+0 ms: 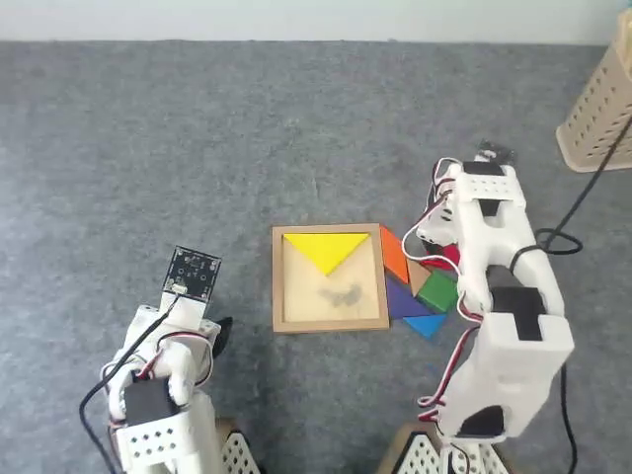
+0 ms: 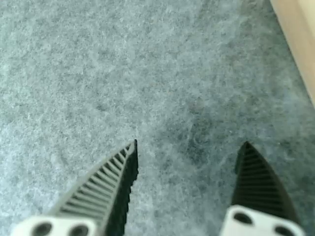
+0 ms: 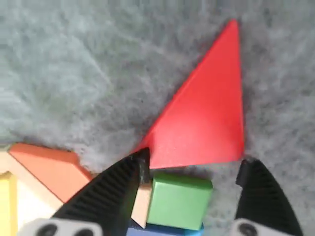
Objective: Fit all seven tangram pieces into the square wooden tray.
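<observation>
A grey, felt-like fabric surface [image 1: 148,148] covered the whole work area; a pale, plain wall strip [image 1: 296,18] ran along its far edge; a beige perforated plastic basket [image 1: 597,109] stood at the far right corner.

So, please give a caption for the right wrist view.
Open right gripper over the red triangle and green square on grey mat.

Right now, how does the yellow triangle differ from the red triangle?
The yellow triangle lies inside the wooden tray, against the edge farthest from the arms. The red triangle lies outside the tray on the grey carpet. The right gripper, open, hangs just over the red triangle's edge, while the yellow triangle has no gripper over it. Both are triangles lying flat.
</observation>
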Robot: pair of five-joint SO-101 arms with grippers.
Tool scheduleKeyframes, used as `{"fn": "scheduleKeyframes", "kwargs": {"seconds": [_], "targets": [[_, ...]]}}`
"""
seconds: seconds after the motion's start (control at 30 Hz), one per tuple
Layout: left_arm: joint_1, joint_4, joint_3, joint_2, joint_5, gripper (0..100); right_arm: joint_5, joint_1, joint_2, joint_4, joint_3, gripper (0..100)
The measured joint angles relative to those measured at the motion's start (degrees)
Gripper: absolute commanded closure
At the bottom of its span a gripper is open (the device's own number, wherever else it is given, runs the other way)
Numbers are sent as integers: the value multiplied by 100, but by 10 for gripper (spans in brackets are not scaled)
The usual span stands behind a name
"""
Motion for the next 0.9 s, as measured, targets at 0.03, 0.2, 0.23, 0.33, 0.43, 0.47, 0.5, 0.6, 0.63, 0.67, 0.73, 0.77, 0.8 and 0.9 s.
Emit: {"fn": "scheduleKeyframes", "kwargs": {"seconds": [0.03, 0.2, 0.23, 0.33, 0.43, 0.47, 0.5, 0.6, 0.63, 0.67, 0.73, 0.77, 0.8, 0.9], "targets": [[0, 0, 0, 0, 0, 701, -70, 0, -9, -62, 0, 719], [0, 0, 0, 0, 0, 701, -185, 18, -9, -220, 0, 720], [0, 0, 0, 0, 0, 701, -185, 18, -9, -264, 0, 720], [0, 0, 0, 0, 0, 701, -185, 18, -9, -299, 0, 720], [0, 0, 0, 0, 0, 701, -185, 18, -9, -299, 0, 720], [0, 0, 0, 0, 0, 701, -202, 62, -35, -299, 0, 720], [0, 0, 0, 0, 0, 701, -229, 97, -62, -308, 9, 721], [0, 0, 0, 0, 0, 701, -519, 193, -114, -387, 9, 719], [0, 0, 0, 0, 0, 701, -598, 193, -149, -404, 9, 718], [0, 0, 0, 0, 0, 701, -668, 185, -193, -413, 9, 718], [0, 0, 0, 0, 0, 701, -826, 167, -264, -484, 9, 718], [0, 0, 0, 0, 0, 701, -905, 167, -273, -527, 9, 717], [0, 0, 0, 0, 0, 701, -967, 185, -273, -545, 9, 717], [0, 0, 0, 0, 0, 701, -1125, 229, -273, -598, 9, 717]]}}
